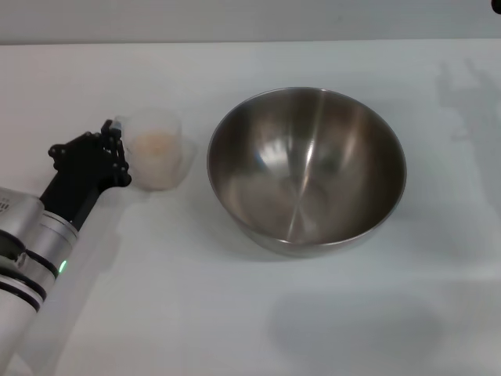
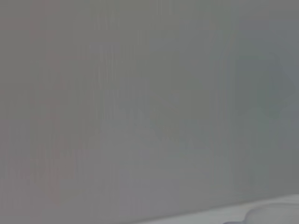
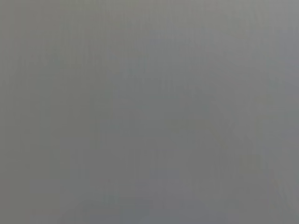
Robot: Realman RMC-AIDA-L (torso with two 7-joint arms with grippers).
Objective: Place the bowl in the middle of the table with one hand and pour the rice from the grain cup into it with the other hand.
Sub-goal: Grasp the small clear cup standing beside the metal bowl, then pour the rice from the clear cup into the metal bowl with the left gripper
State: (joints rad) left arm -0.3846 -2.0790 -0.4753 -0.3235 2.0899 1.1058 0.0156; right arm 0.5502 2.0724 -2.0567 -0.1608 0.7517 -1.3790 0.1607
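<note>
White table [image 1: 235, 313] is bearing the bowl [image 1: 307, 168] centrally; left gripper [image 1: 117, 153], fingers' spread unclear, is touching the grain cup [image 1: 156, 149] of rice [image 1: 153, 145]. Right gripper unseen. Off-centre grasping is risking tipping, spilling grains.

My worktop [image 1: 235, 313] is a plain white flat surface reaching to a pale back edge. Two things stand directly on it. The bowl [image 1: 307, 168], wide and shiny steel, sits upright near the middle with nothing in it. The grain cup [image 1: 157, 150], small and translucent, stands upright just beside the bowl on my left, apart from it, with rice [image 1: 153, 144] inside.
</note>
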